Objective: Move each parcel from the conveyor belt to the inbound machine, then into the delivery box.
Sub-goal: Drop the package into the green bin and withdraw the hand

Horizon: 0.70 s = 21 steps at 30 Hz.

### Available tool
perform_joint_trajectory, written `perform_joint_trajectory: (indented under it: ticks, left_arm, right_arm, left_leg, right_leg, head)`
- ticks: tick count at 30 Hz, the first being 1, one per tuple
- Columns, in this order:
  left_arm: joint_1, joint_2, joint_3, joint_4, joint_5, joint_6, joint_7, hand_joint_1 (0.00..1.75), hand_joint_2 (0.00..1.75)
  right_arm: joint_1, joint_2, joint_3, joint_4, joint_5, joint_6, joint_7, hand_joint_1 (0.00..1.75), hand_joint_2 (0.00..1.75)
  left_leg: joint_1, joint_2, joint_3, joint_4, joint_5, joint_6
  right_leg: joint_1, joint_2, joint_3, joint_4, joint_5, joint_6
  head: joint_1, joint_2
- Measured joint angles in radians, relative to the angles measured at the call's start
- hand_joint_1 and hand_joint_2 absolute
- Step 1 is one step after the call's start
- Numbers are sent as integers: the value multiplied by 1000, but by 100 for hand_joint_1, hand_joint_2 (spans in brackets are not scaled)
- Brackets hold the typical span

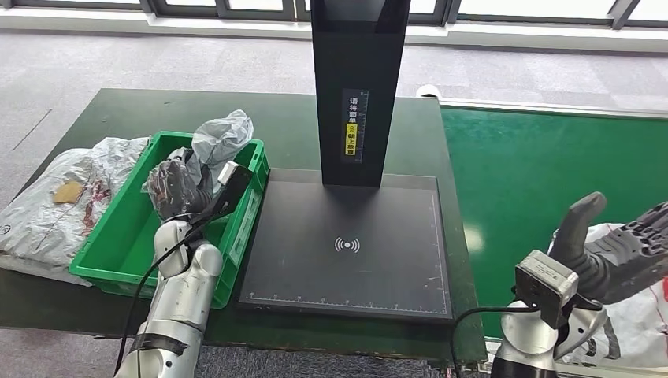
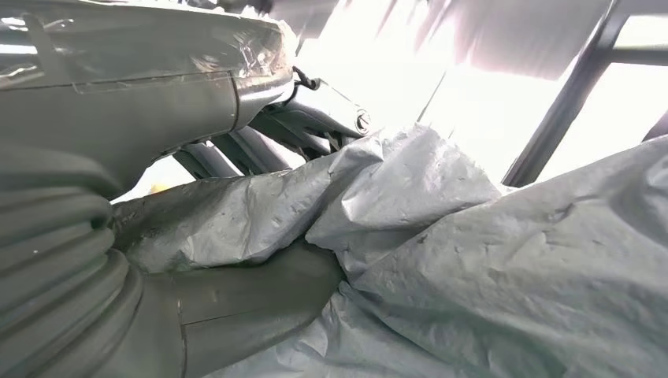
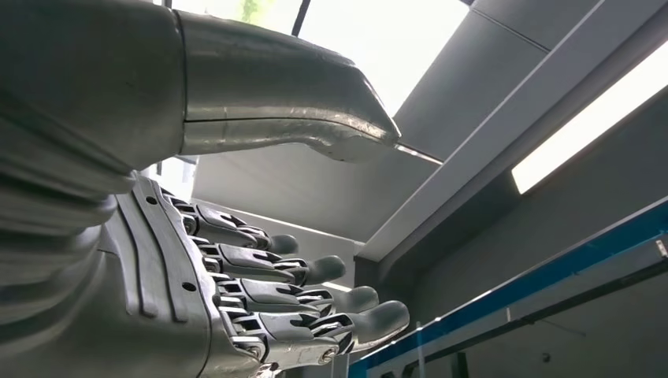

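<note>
Fingers [image 2: 260, 150] of my left hand [image 1: 175, 189] grasp a crinkled grey plastic parcel [image 1: 222, 135] over the green delivery box [image 1: 118, 236], its long axis running up and away. Right hand [image 1: 622, 252] released, spread above the green conveyor belt [image 1: 536, 165].

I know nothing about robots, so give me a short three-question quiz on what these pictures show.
1. True or false: the left hand holds a grey parcel over the green box.
2. What lies on the scanner plate? A) a parcel B) nothing C) a hand
3. Fill in: the right hand is open above the green ____.

Key: 1 true. 2 B. 3 belt; a white parcel lies under that hand.
</note>
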Motion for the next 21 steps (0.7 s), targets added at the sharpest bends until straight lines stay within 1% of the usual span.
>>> perform_joint_trajectory:
  ticks: [4,8,12,17,19,21]
  left_arm:
    - [-27,4,58,107,-34,1,9,175,175]
    - [-55,6,93,158,-54,1,14,175,175]
    - [-69,6,115,181,-69,1,18,0,175]
    - [-71,11,130,177,-37,2,13,0,175]
    - [-67,9,143,162,-34,2,-7,0,175]
    - [-62,3,164,141,-31,2,-47,0,175]
  right_arm:
    - [0,0,1,0,6,0,0,0,175]
    - [0,0,2,2,9,0,0,0,175]
    - [-1,0,2,5,13,0,0,0,175]
    - [-1,0,2,11,14,0,0,0,175]
    - [-1,0,2,13,17,0,0,0,175]
    - [-1,0,2,16,20,0,0,0,175]
  left_leg:
    - [0,-2,0,0,0,0]
    - [-1,-4,0,0,-1,1]
    - [0,-4,1,0,0,0]
    - [0,-4,2,0,0,0]
    - [0,-4,2,0,0,0]
    - [0,-4,2,0,1,-1]
  right_leg:
    - [0,-2,1,0,0,0]
    - [-1,-5,1,0,-1,1]
    - [0,-5,2,0,-1,0]
    - [0,-5,3,0,-1,0]
    - [0,-5,3,0,-1,0]
    - [0,-5,3,0,-1,0]
  head:
    - [0,0]
    - [0,0]
    - [0,0]
    - [0,0]
    - [0,0]
    - [0,0]
